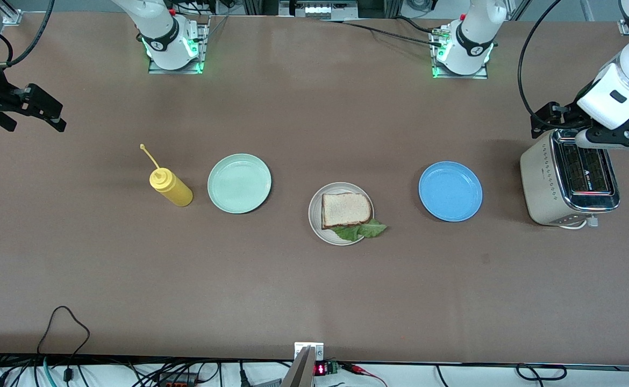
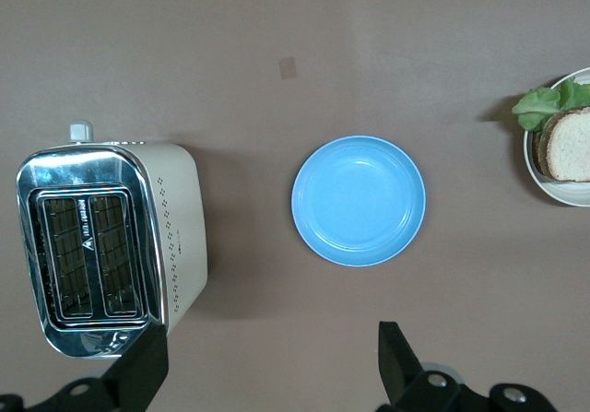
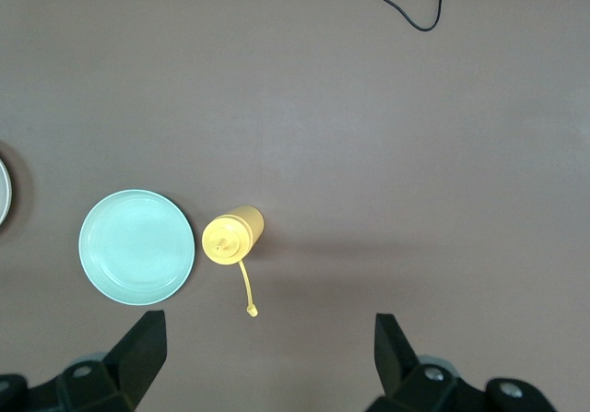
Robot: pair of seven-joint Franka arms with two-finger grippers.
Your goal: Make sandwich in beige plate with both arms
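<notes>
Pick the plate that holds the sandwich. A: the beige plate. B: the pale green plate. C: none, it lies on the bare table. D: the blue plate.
A: the sandwich sits on the beige plate, between the empty pale green plate and the empty blue plate.

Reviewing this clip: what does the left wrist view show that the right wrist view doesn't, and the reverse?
Only the left wrist view shows the toaster, the blue plate and the sandwich with lettuce on the beige plate, at that view's edge. Only the right wrist view shows the yellow squeeze bottle, the mint-green plate beside it, and a black cable loop. Both show the brown table and that arm's own open gripper: left gripper, right gripper, each empty.
</notes>
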